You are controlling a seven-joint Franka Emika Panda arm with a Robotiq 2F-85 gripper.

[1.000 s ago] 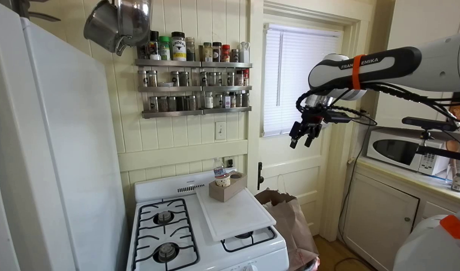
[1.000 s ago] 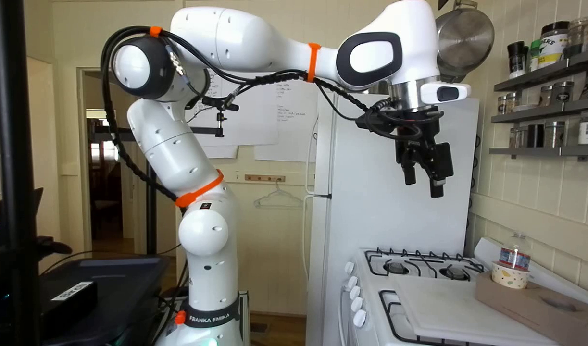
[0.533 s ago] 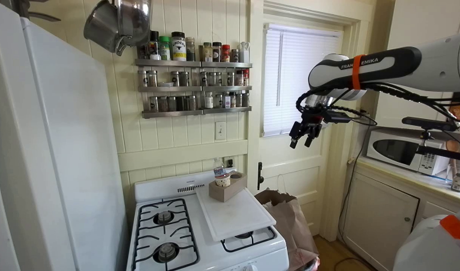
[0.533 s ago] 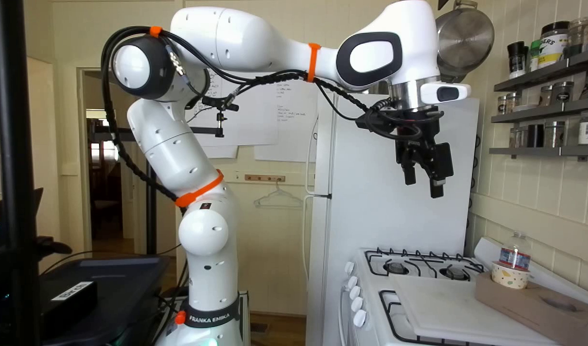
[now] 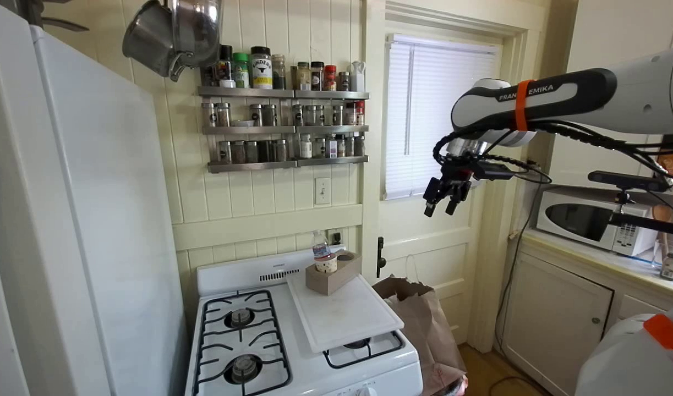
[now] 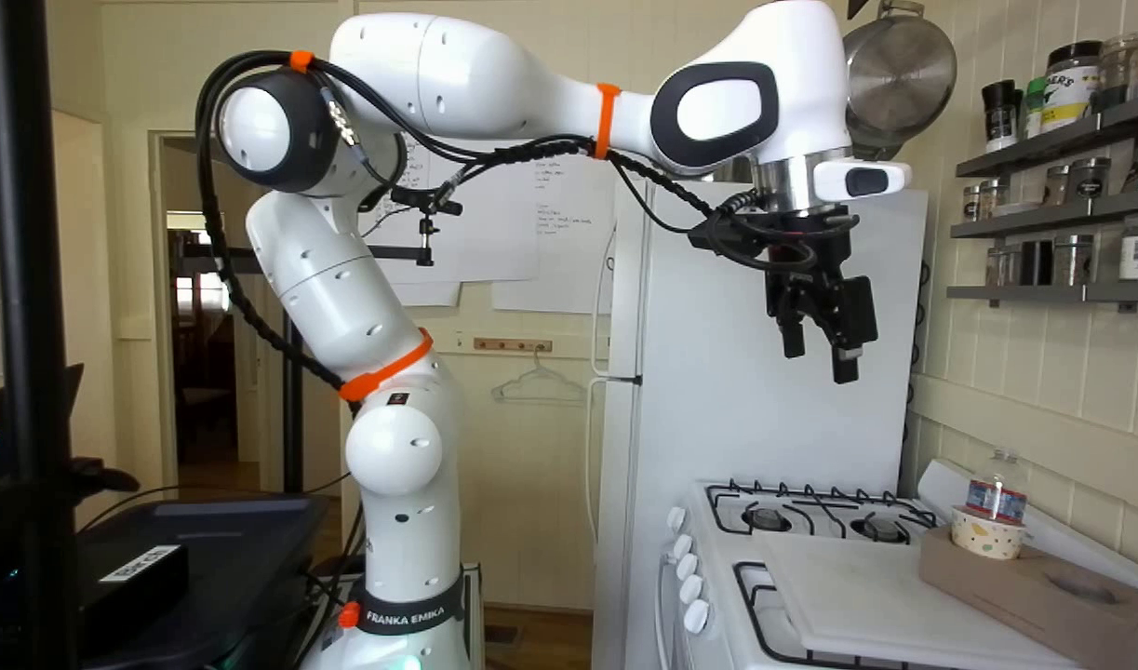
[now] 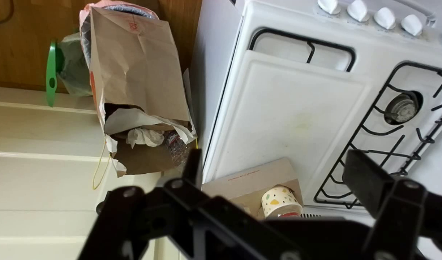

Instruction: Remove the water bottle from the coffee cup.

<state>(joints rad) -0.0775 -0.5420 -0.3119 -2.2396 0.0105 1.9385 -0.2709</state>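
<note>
A clear water bottle with a blue and red label (image 5: 321, 247) stands in a cream coffee cup with coloured spots (image 5: 326, 265). In an exterior view the bottle (image 6: 998, 490) rises above the cup (image 6: 987, 535). The cup sits in a hole of a brown cardboard holder (image 6: 997, 584) on the stove. In the wrist view the cup (image 7: 277, 199) shows between the fingers, and only a bit of the bottle (image 7: 288, 214) shows; the rest is hidden behind the gripper. My gripper (image 5: 440, 210) is open and empty, high above the stove and well apart from the bottle; it also shows in an exterior view (image 6: 819, 361).
The holder stands on a white board (image 5: 347, 319) over the stove's right burners. Black grates (image 5: 242, 335) lie beside it. A paper bag (image 7: 141, 72) stands next to the stove. The wall (image 5: 270, 220) is close behind; spice shelves (image 5: 286, 129) and pans (image 5: 174, 38) hang above.
</note>
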